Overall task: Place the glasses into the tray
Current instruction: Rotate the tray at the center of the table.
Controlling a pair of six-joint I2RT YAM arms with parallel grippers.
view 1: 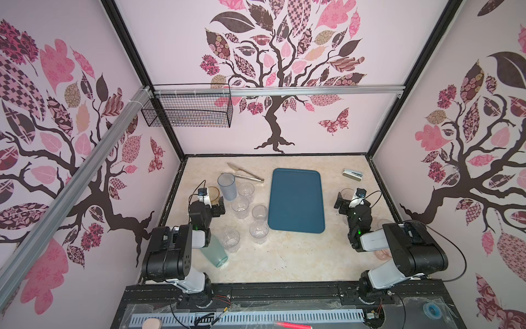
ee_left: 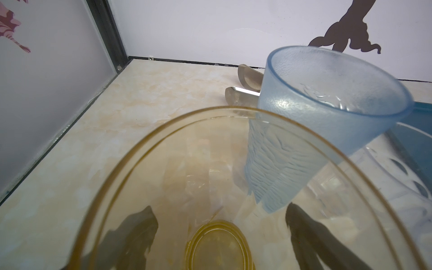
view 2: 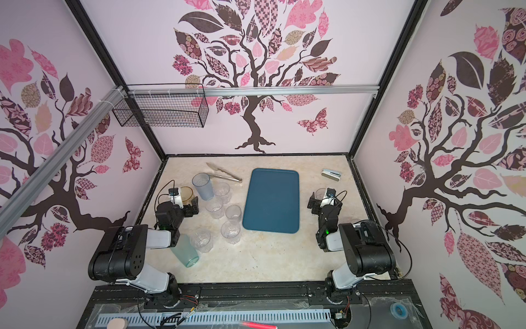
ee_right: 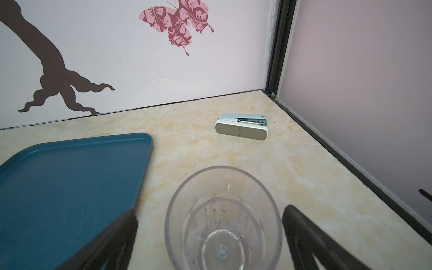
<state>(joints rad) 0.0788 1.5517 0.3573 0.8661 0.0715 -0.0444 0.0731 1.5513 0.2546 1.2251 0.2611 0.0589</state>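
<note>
Down low in the left wrist view, the left gripper (ee_left: pixel 219 208) is spread wide around the amber glass (ee_left: pixel 182 168). Same deal for the right gripper (ee_right: pixel 210 210), wide open straddling a clear faceted glass (ee_right: pixel 222 236). The teal tray (view 1: pixel 296 196) lies mid-frame in a top view.

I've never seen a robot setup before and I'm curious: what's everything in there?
tray: one, dark teal-blue, middle of the table, empty
short faceted glasses: six, clear, five left of the tray, one right of it
tall tumbler: one, frosted blue-grey, back left of the tray
amber glass: one, amber, beside the tall tumbler
green tumbler: one, teal-green, front left by the left arm
pinkish glass: at least one, front right, mostly behind the right arm
tongs: one, metal, back left
stapler: one, white, back right
wire basket: one, black, on the back wall
left gripper: one, black, open at the amber glass
right gripper: one, black, open around the right-hand clear glass
</note>
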